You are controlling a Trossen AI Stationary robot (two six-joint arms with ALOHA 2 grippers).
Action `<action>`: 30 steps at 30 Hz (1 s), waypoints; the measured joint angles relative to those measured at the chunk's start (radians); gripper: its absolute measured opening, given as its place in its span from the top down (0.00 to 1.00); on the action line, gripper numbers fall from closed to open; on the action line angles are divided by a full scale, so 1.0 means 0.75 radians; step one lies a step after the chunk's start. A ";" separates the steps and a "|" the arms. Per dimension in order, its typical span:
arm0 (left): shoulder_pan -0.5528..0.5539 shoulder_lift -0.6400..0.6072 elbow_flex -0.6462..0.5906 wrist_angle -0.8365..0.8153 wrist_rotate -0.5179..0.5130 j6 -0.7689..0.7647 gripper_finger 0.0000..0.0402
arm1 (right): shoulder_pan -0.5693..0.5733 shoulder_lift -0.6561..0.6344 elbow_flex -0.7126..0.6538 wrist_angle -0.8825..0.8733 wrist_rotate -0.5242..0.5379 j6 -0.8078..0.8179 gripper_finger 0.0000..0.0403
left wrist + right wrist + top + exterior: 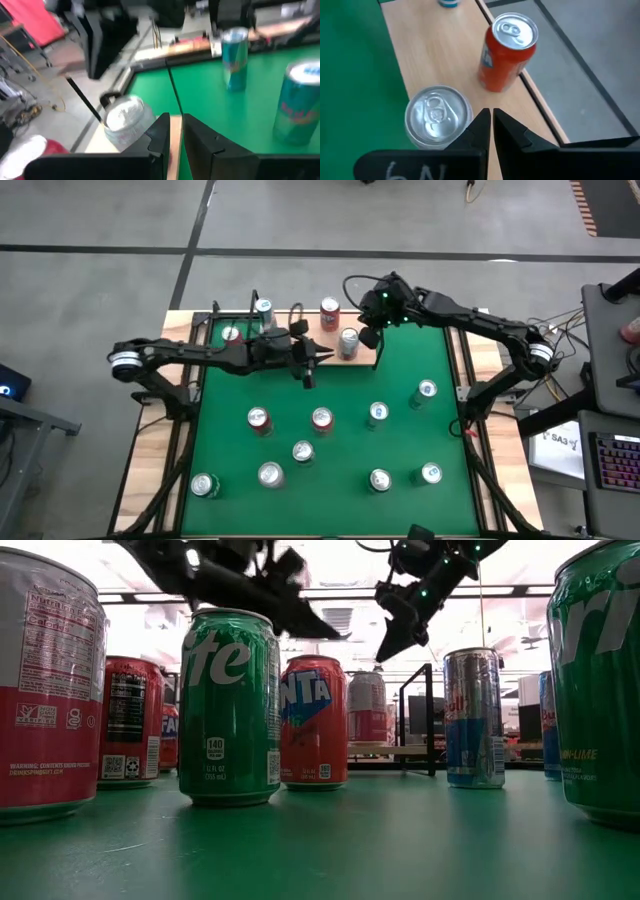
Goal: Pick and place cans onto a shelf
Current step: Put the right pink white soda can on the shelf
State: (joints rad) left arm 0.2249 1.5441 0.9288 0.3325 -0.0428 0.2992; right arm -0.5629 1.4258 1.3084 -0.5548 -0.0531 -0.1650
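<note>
Green-topped desk (400, 380) carried ten loose cans (322, 420); shelf (300, 348) ran along its far edge with three cans on it, including a red can (506, 55) and a silver can (437, 117). Right claw (491, 122) hung just above those two, fingers pressed together, holding nothing. Left claw (308, 366) hovered over the shelf's near edge, nearly closed, also empty.

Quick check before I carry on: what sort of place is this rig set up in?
Most likely a robotics lab or workshop, not a shop or home. The green table stands on bare grey concrete, a desk with a keyboard sits beside it, and loose cables trail off the right arm.
</note>
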 joint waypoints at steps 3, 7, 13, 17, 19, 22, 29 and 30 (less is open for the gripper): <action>-0.001 0.078 0.044 -0.010 0.000 0.002 0.91 | -0.001 0.014 -0.014 0.009 0.002 0.011 0.97; 0.000 0.161 0.092 -0.006 0.000 -0.004 0.91 | 0.000 0.027 -0.014 0.022 0.002 0.020 0.97; 0.021 0.247 0.143 -0.002 0.000 -0.020 0.91 | 0.000 0.045 -0.014 0.037 0.001 0.017 0.97; 0.045 0.278 0.143 0.001 0.000 -0.042 0.91 | 0.003 0.072 -0.014 0.063 0.001 0.013 0.97; 0.057 0.290 0.144 0.008 -0.001 -0.054 0.91 | 0.006 0.086 -0.014 0.064 0.000 0.013 0.97; 0.069 0.308 0.144 0.021 -0.002 -0.062 0.91 | 0.009 0.102 -0.014 0.064 -0.001 0.010 0.97; 0.079 0.319 0.144 0.049 -0.002 -0.066 0.91 | 0.031 0.108 -0.014 0.052 -0.005 0.019 0.97; 0.082 0.319 0.144 0.052 -0.002 -0.067 0.91 | 0.035 0.107 -0.014 0.049 -0.007 0.023 0.97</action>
State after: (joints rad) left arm 0.2864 1.7836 1.0367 0.3716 -0.0444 0.2493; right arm -0.5369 1.5061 1.2976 -0.5182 -0.0580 -0.1480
